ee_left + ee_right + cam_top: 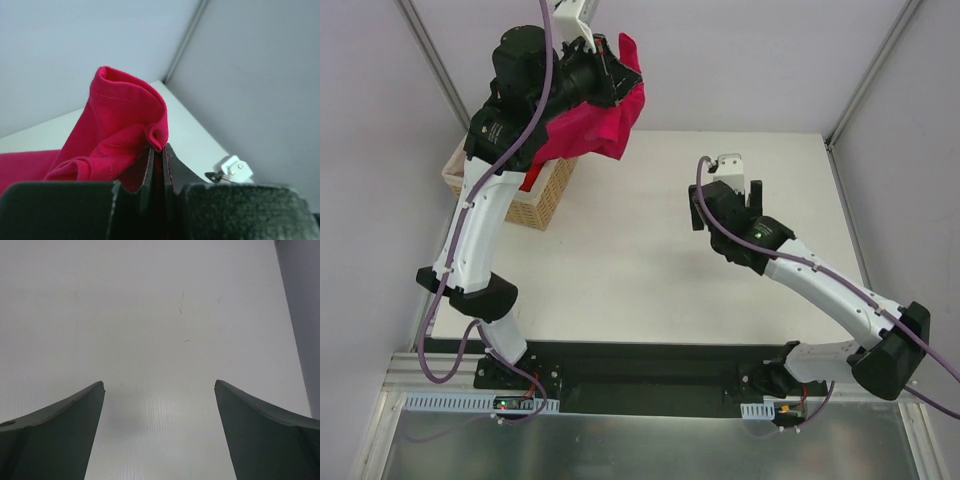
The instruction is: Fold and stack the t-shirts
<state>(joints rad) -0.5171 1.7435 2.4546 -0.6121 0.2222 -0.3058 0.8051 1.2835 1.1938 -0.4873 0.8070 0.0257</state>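
A crimson-pink t-shirt (592, 128) hangs high above the table's far left, bunched and draped down toward the wicker basket (542, 203). My left gripper (616, 62) is shut on a fold of it; in the left wrist view the cloth (120, 125) bulges out above the closed fingertips (160, 150). A brighter red t-shirt (532, 181) peeks from the basket under the arm. Over the middle right of the table, my right gripper (738, 190) is open; its fingers (65, 430) stand wide apart over bare white table (160, 315), holding nothing.
The basket stands at the table's far left edge, partly hidden by the left arm. Grey walls with metal posts (865, 90) close in the back and both sides. The white table (640, 270) lies between the two arms.
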